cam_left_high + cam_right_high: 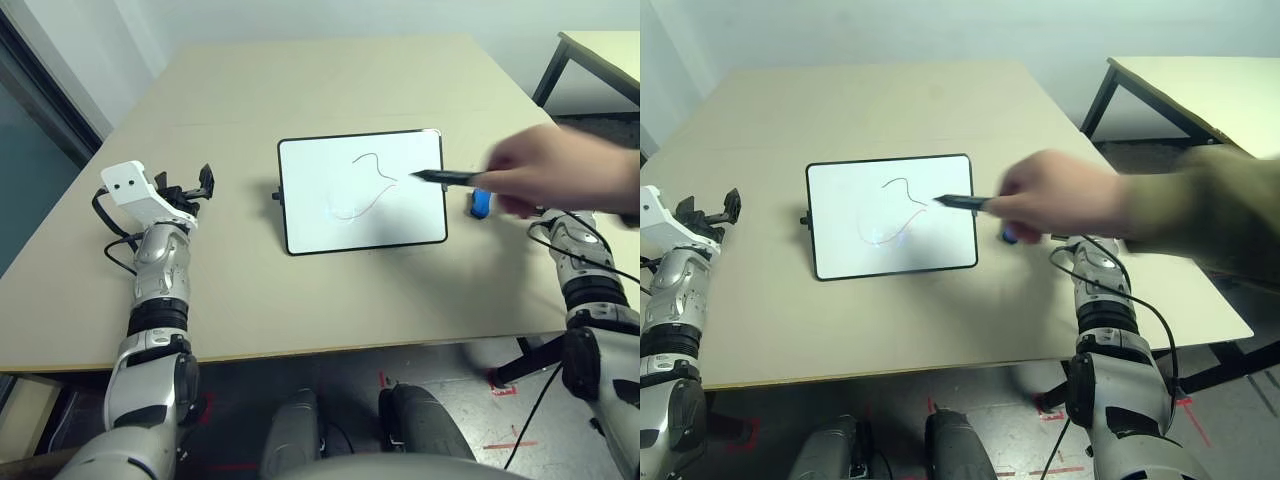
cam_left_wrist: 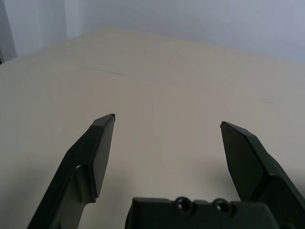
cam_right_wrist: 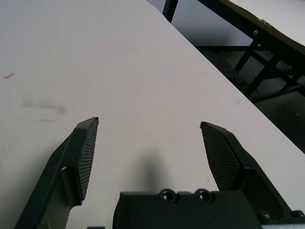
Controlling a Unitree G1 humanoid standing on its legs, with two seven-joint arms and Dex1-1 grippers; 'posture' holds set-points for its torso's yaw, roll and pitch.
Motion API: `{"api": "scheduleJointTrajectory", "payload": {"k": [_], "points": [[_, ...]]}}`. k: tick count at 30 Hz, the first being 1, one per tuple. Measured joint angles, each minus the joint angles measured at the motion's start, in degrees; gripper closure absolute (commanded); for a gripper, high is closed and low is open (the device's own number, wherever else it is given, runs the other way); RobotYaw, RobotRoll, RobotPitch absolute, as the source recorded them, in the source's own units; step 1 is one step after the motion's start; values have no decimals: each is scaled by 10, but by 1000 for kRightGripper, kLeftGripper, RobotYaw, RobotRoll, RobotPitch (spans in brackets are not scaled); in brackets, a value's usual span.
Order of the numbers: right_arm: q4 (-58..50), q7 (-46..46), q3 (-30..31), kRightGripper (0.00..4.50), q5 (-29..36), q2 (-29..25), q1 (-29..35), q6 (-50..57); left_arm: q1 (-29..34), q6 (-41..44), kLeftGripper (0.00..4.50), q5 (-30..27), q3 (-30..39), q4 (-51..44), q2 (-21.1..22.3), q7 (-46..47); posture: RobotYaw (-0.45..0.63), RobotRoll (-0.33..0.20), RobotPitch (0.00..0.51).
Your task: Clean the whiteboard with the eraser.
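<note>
Whiteboard (image 1: 362, 192) lies mid-tabletop (image 1: 250, 290), scribbled; eraser (image 1: 481, 204) just right; left gripper (image 2: 167, 125) and right gripper (image 3: 149, 125) both released, empty.

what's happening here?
A person's hand is reaching in with a black marker pen over the whiteboard, which carries a thin scribble. The blue eraser lies just right of the board, untouched. Both robot grippers, left and right, sit open and empty at the table's sides.
</note>
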Motion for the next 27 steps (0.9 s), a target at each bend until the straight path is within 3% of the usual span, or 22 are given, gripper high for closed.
{"api": "scheduleJointTrajectory", "payload": {"k": [8,18,24,27], "points": [[-47,11,-4,38,21,4,0,57,-12,3,0,0,-3,1,2,-9,-100,0,79],[-307,30,15,38,80,50,-1,404,-64,164,0,-37,-64,-123,53,-177,-120,0,74],[-315,42,37,38,74,56,-1,458,-93,294,0,-66,-129,-206,71,-309,-107,0,66],[-278,45,42,38,63,57,-7,451,-103,316,0,-65,-157,-210,70,-345,-105,0,63]]}}
